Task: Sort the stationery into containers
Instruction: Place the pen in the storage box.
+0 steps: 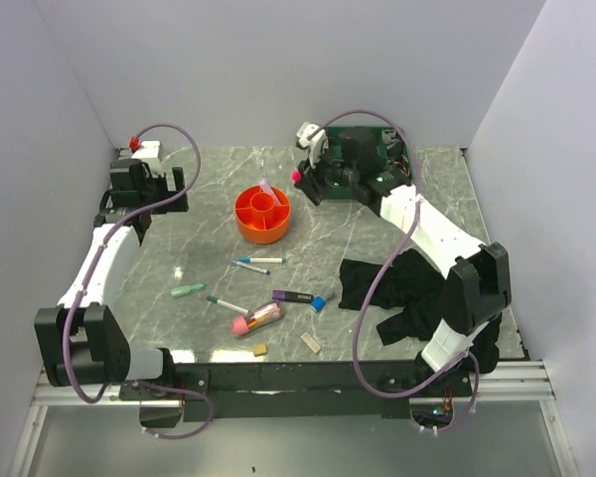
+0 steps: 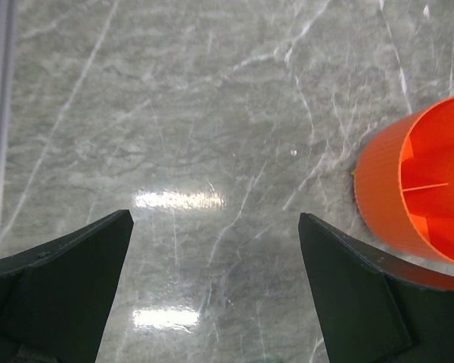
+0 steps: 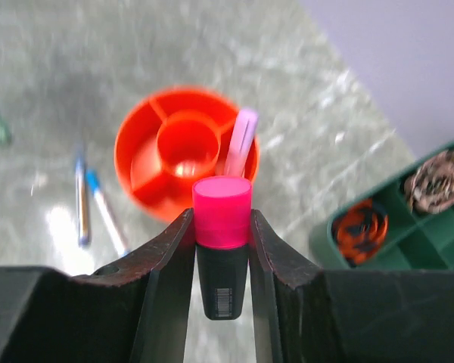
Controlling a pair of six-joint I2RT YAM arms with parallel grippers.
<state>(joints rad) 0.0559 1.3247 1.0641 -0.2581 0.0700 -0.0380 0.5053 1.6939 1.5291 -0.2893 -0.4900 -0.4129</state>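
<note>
My right gripper (image 3: 221, 215) is shut on a highlighter (image 3: 222, 227) with a pink cap and black body, held up at the back of the table to the right of the orange organiser (image 1: 262, 213). A lilac pen (image 3: 242, 140) stands in one of the organiser's (image 3: 185, 155) outer sections. On the table lie two white pens (image 1: 258, 260), a green marker (image 1: 187, 290), a green-tipped pen (image 1: 225, 303), a purple marker (image 1: 293, 296), a pink tube case (image 1: 256, 318) and two beige erasers (image 1: 311, 344). My left gripper (image 2: 216, 219) hangs open over bare marble left of the organiser (image 2: 416, 189).
A black cloth (image 1: 397, 293) lies crumpled at the right, partly under my right arm. A green tray (image 3: 397, 219) of coiled cords stands at the back right. Grey walls close in the table on three sides.
</note>
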